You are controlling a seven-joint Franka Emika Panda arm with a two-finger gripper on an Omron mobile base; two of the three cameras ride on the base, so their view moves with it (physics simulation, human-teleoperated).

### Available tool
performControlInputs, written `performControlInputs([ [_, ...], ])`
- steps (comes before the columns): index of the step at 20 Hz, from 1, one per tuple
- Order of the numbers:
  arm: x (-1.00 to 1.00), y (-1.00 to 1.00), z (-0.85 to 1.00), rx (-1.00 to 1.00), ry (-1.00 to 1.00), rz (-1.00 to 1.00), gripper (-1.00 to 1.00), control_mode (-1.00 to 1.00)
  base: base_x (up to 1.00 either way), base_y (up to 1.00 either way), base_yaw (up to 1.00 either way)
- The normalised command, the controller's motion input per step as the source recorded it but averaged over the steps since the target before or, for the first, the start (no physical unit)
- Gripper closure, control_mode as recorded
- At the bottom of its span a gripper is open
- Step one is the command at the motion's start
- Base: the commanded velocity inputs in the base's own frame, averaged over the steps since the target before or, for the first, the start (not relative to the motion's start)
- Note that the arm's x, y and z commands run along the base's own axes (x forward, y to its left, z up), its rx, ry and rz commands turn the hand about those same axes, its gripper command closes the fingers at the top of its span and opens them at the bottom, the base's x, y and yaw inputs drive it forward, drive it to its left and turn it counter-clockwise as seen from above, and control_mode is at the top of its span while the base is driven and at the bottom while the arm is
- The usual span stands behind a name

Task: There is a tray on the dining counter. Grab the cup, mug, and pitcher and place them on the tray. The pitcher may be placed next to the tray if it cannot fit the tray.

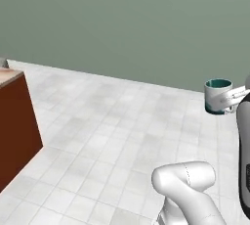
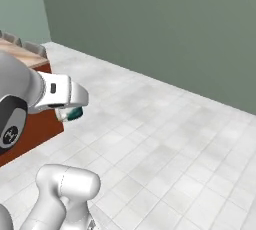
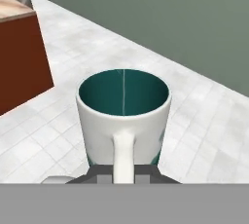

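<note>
Mug: a white mug with a dark teal inside hangs in the air above the tiled floor, upright, its mouth facing up. In the hand view it sits close in front of the camera, with the white loop handle turned toward the hand.
Fingers: the gripper meets the mug at the handle side and carries it; since the mug rests on nothing, I judge the fingers are closed on it by the handle. The tips themselves are mostly hidden.
Why held so: keeping it upright and lifted well off the floor suits a carry from one place to another, and it can be set down on its base without turning.
Arm: the white arm reaches out level, and the mug peeks out just past its end in the right base view.
Surface: a corner of a surface with a marbled top and red-brown side shows at the left, well apart from the mug.
Stage: a judgement only; the mug looks to be in transit, not yet put down.
</note>
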Motion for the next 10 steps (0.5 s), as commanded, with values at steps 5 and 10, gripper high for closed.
performControlInputs([
  [5,0.0,0.0,0.0,0.0,0.0,0.0,1.0,1.0,1.0,-0.4,0.44],
  [10,0.0,0.0,0.0,0.0,0.0,0.0,1.0,1.0,1.0,-0.62,0.55],
])
